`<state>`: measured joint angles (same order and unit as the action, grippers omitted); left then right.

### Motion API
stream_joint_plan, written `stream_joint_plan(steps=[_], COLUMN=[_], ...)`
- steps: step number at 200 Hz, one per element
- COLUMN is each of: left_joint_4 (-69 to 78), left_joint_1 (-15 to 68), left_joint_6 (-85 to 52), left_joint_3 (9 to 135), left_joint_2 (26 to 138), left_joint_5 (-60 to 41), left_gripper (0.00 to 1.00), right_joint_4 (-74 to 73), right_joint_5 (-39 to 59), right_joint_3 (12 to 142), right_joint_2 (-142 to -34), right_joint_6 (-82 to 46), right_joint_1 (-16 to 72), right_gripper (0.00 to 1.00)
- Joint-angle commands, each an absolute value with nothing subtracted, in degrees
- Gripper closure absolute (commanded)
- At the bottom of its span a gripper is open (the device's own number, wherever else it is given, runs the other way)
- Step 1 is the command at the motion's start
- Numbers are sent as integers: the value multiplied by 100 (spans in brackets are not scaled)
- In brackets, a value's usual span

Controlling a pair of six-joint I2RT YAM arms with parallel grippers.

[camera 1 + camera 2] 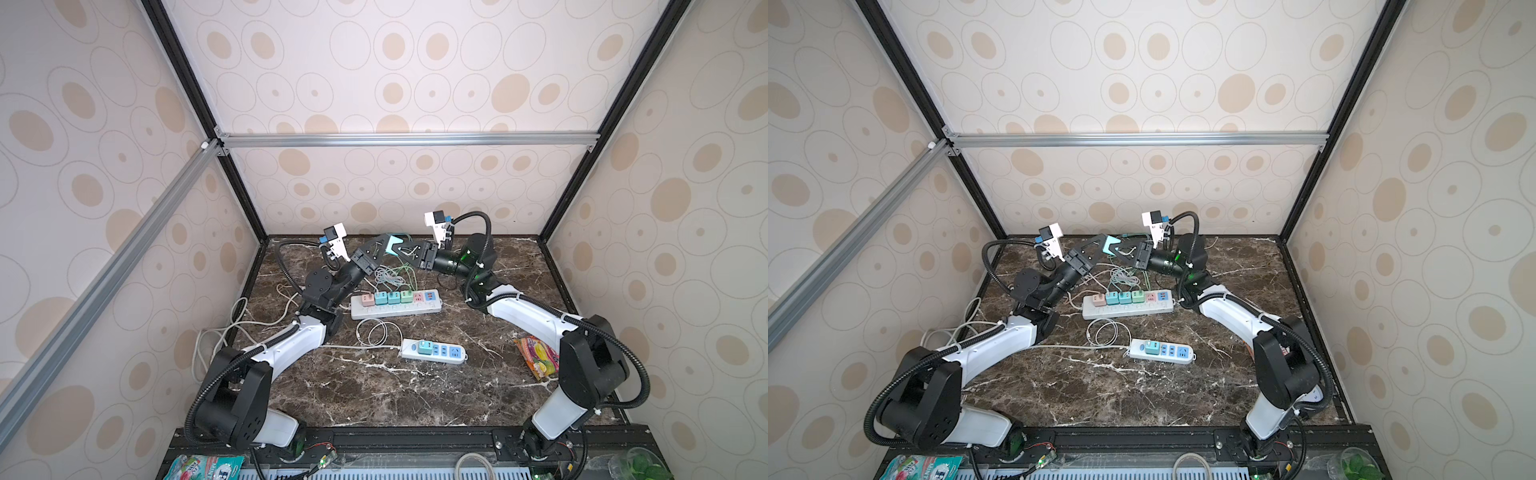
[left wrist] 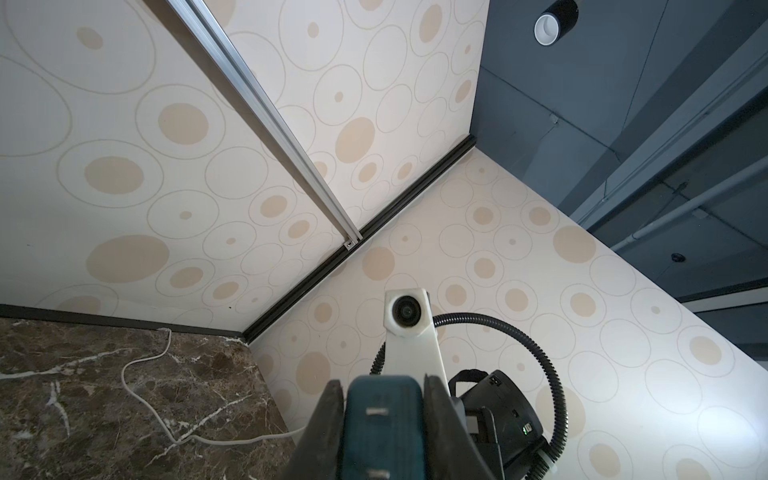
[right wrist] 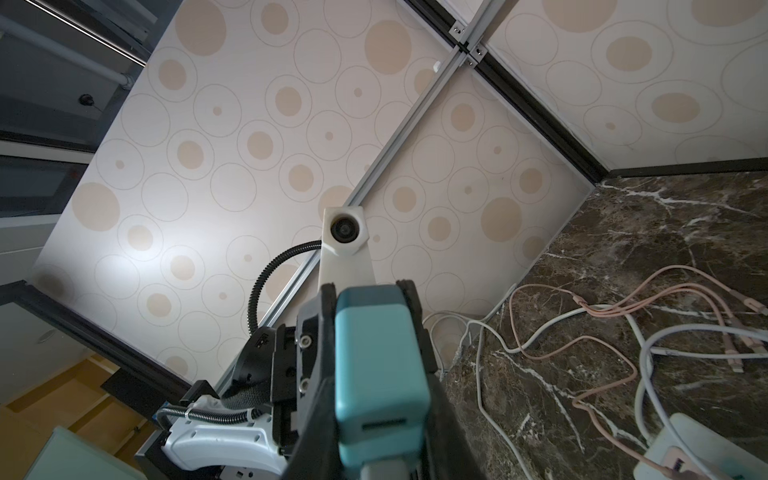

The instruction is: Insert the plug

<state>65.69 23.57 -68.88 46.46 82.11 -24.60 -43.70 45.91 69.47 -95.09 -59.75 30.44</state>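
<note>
**Teal plug held aloft between both tools, over the back of the bench**

Nearest, just in front of the bench (image 1: 374,395): a green-and-white packet (image 1: 203,467)

Further in, flat on the marble: a short power strip (image 1: 446,352), with one teal adapter (image 1: 424,347) seated near its left end and blue sockets bare beside it. Just beside that end, a coiled white cable (image 1: 376,332). Off to the right, a bright snack pouch (image 1: 536,357), partly hidden behind the right arm.

Beyond those: a long power strip (image 1: 395,311), carrying a row of four cube adapters (image 1: 386,297) in pink, teal, teal and green, with two sockets bare at its right end. Behind it, a tangle of thin cables (image 1: 392,276)

Farthest back, raised clear of the bench: the teal plug (image 1: 392,245), well above the long power strip and in no socket. Gripped from the left by the left tool (image 2: 383,384), parted only as wide as the cube, fingers pressed on two opposite sides, metal prongs (image 2: 376,411) facing its wrist camera. Gripped from the right by the right tool (image 3: 368,316), likewise closed against the cube's sides, a slot-shaped port (image 3: 382,426) facing that camera. Met tip to tip at the plug in both top views
</note>
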Motion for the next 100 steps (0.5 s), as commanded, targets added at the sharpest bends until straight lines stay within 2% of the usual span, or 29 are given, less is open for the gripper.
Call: stream_joint_plan(steps=[1, 19, 27, 52, 83, 100], left_joint_4=[6844, 6969, 6958, 6187, 4508, 3916], left_joint_1=[2330, 2329, 2329, 2328, 2329, 2330], left_joint_6=[-7098, -7180, -7145, -6477, -5193, -4743], left_joint_3=[4577, 4561, 4568, 4596, 4436, 4287], left_joint_2=[8370, 8470, 8481, 8275, 7508, 7112], left_joint_5=[-2650, -2663, -2663, -2494, -1387, -884], left_gripper=[100, 97, 88, 48, 22, 16], right_joint_4=[-4714, -4491, -4342, -3502, -1212, 126], right_joint_5=[4465, 4426, 4429, 4380, 4429, 4343], right_joint_3=[6847, 6821, 6833, 6866, 7211, 7460], right_joint_2=[-9257, -9199, -9175, -9017, -8753, -8666], right_joint_6=[-5721, -5501, -5361, -4698, -3236, -2349], right_joint_1=[3067, 3067, 3067, 3043, 2908, 2809], right_gripper=[99, 100, 100, 100, 100, 100])
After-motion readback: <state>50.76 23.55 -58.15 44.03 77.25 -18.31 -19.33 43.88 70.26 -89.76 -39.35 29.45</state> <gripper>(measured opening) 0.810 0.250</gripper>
